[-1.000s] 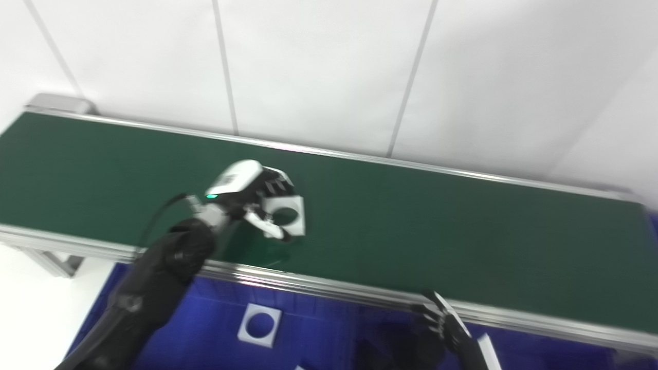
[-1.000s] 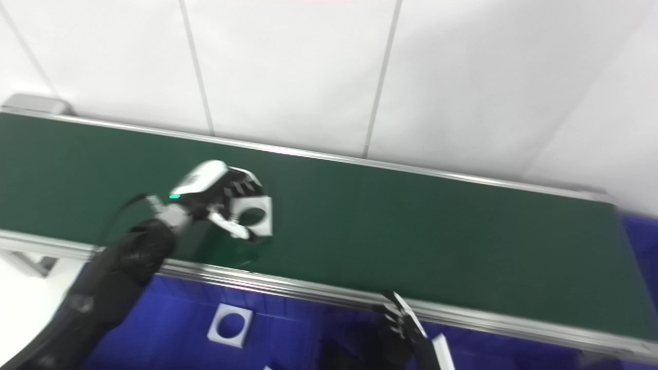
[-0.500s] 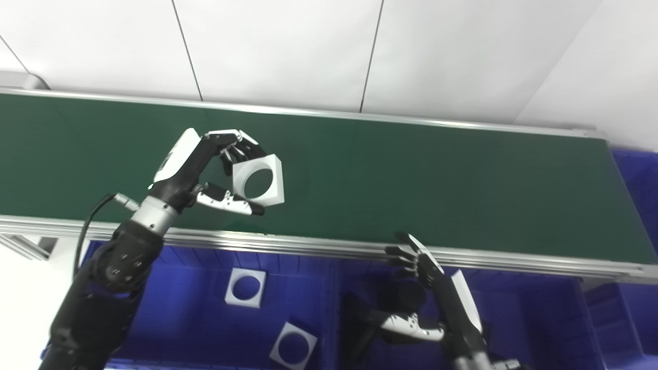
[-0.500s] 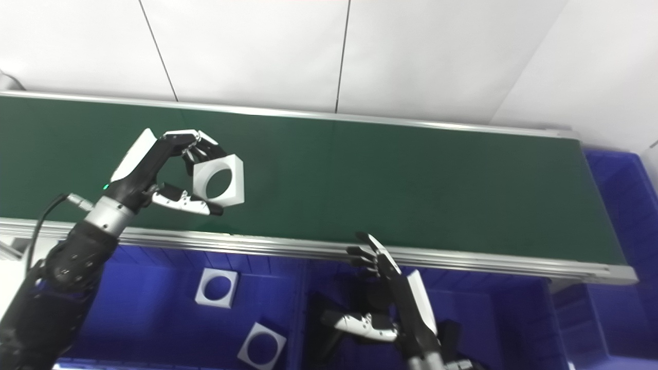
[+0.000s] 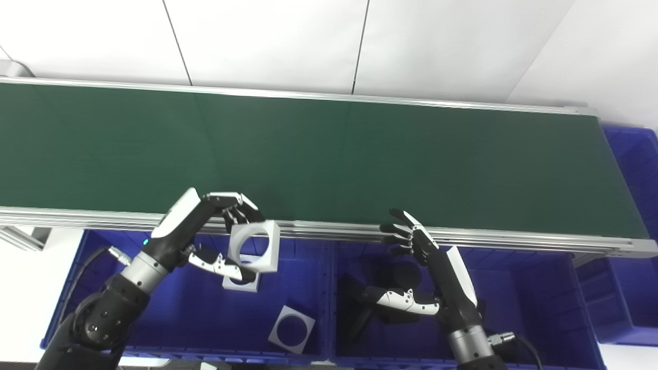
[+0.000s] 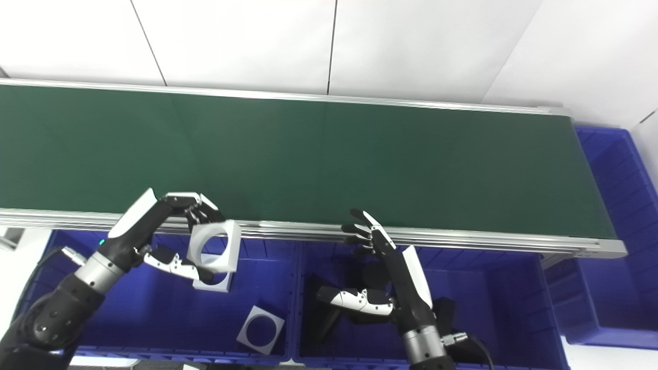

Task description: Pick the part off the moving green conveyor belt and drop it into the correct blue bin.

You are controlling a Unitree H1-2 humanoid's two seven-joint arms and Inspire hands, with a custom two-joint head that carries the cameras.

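- A white square part (image 5: 254, 245) with a round hole is held by the left hand (image 5: 205, 231), in the lower left of the frame. It is clamped between the fingers (image 5: 234, 205) on top and the thumb below.
- The part is held up over the left blue bin (image 5: 169, 318), just in front of the near metal edge of the green belt (image 5: 329, 154). The belt is not touched by it.
- Two more white square parts are seen in that bin. One (image 5: 291, 329) lies near the bottom middle of the frame. The other (image 5: 237, 281) is mostly hidden behind the held part and the thumb.
- The right hand (image 5: 437, 277) is held over the middle blue bin (image 5: 534, 308), in the lower middle of the frame. Its fingers are spread apart and nothing is held by it.
- Dark shapes are seen in the middle bin under the right hand. What they are cannot be told.
- A third blue bin (image 6: 611, 246) stands past the right end of the belt. More of it is shown in the right eye view. In the left eye view it is cut off by the frame edge.
- A grey end piece (image 5: 13, 68) of the belt is seen at the upper left in the left eye view only.
- Both arms are cut off by the bottom edge of the frame.
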